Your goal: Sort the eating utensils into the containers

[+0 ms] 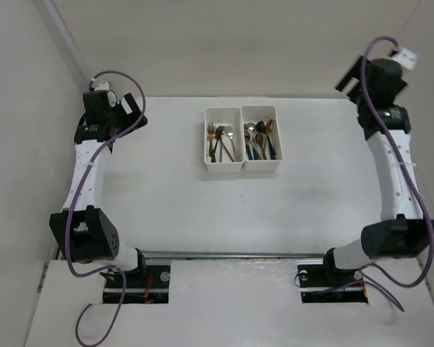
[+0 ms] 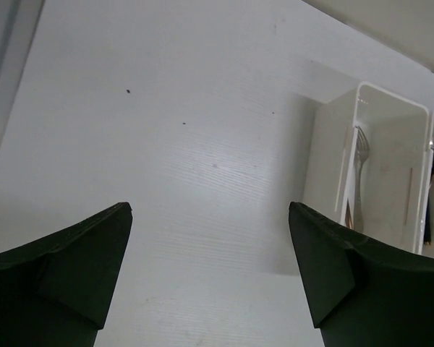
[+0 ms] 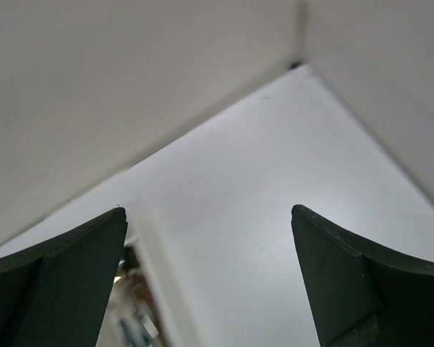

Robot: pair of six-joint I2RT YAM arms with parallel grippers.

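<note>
My two bases [image 1: 137, 278] sit bolted at the near edge of the table [image 1: 173, 210], well short of the two white bins. The bins stand joined along their long sides toward the far half of the tabletop, between my arms. The left bin [image 1: 223, 169] holds the forks [image 1: 218, 139], gold, silver and copper-toned, lying lengthwise with tines toward the far end. The right bin [image 1: 261, 168], touching it, holds the spoons [image 1: 256, 137], some shiny and some with dark handles. Every utensil I can see lies inside one of these two bins. My left gripper [image 2: 210, 210] hangs left of the bins and well apart from them, about level with their far end. Its fingers [image 2: 72, 267] are spread wide and released over bare tabletop, and from my left wrist I catch one silver fork [image 2: 359, 159] leaning against the inner wall of the left bin. My right gripper [image 3: 208, 210] is right of the bins and farther back, raised near the far right corner. Its fingers [image 3: 354, 275] are likewise spread wide and released, with a blurred slice of the bins at the lower left of that wrist view. Beyond the bins rise the pale walls [image 1: 239, 43].
</note>
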